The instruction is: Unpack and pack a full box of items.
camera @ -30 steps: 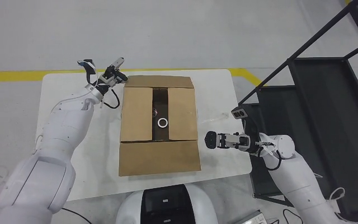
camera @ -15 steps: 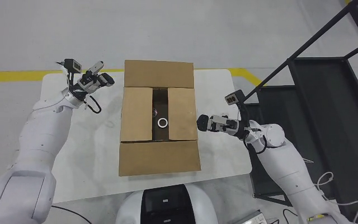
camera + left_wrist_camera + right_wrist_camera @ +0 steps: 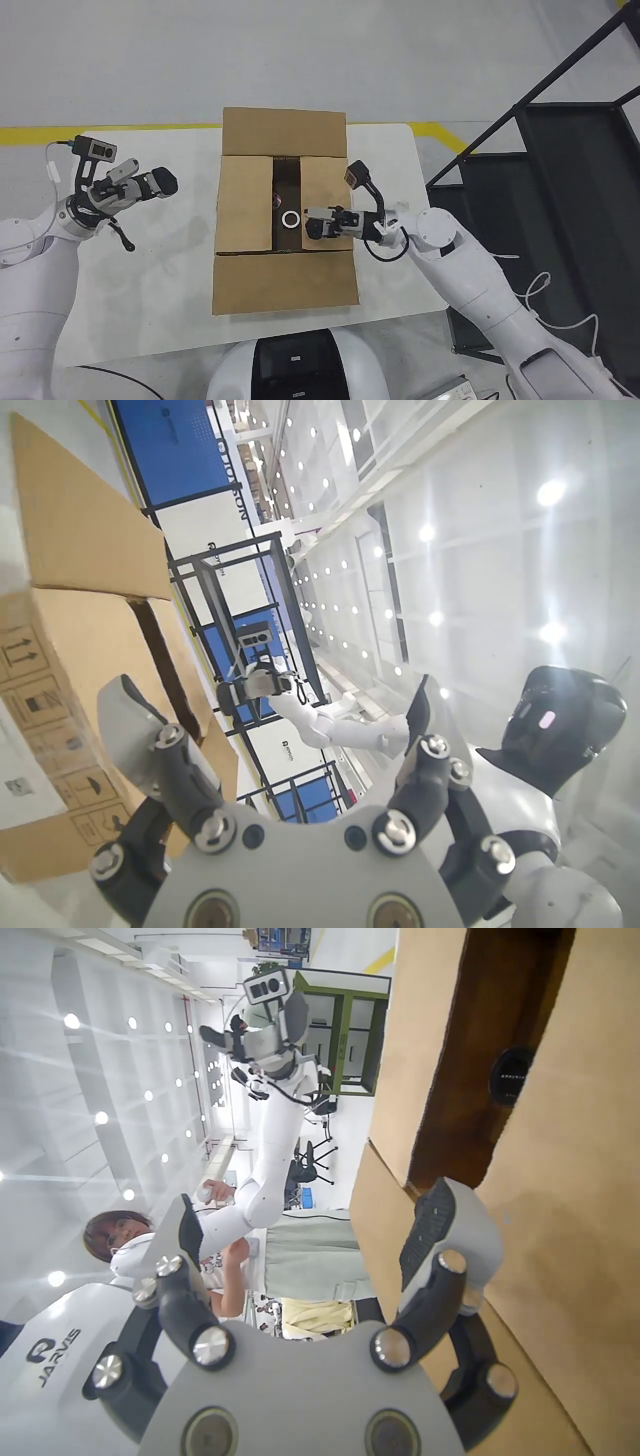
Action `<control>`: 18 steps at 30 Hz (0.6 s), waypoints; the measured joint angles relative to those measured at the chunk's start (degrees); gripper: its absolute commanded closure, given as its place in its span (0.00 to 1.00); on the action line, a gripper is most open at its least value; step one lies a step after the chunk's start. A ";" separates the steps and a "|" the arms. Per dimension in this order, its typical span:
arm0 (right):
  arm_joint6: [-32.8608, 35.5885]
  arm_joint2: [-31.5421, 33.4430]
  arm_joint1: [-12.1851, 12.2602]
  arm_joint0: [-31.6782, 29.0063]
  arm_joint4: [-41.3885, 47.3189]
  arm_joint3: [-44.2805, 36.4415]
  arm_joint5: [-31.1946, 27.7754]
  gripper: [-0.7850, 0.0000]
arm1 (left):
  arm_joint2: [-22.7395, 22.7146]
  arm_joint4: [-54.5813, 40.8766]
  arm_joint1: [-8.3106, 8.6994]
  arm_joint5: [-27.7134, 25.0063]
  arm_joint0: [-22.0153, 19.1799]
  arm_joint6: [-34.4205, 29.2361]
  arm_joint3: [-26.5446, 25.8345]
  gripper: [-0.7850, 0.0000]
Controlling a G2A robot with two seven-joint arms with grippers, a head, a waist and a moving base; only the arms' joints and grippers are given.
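The cardboard box (image 3: 245, 210) stands in the middle of the white table (image 3: 170, 260). Its far flap (image 3: 285, 130) and near flap (image 3: 285, 282) are folded outward and lie flat. The two side flaps (image 3: 325, 205) are folded in over the top, with a narrow dark gap between them. Through that gap a white ring (image 3: 291, 218) shows inside the box, with a small reddish thing just beyond it that is too small to make out.

The right tool (image 3: 312, 228) hangs over the inner edge of the right-hand side flap, just beside the ring. In its wrist view the right tool (image 3: 310, 1203) has its fingers spread wide and holds nothing. One finger sits against the cardboard (image 3: 550, 1228) by the gap. Deeper in the gap is a dark round object (image 3: 510, 1075), perhaps one of the packed items.

The left tool (image 3: 160, 182) hangs over bare table well to the left of the box, apart from it. In its wrist view the left tool (image 3: 275, 705) is also spread wide and holds nothing, with the side of the box (image 3: 75, 650) in front of it.

A black metal rack (image 3: 560, 180) stands off the table's right side, and a yellow line (image 3: 100, 130) runs along the floor behind the table.
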 measured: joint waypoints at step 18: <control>-0.58 -0.38 -0.13 0.24 -0.47 0.17 -0.16 0.00 | -0.21 -0.28 0.04 0.13 0.46 -0.11 -0.56 0.00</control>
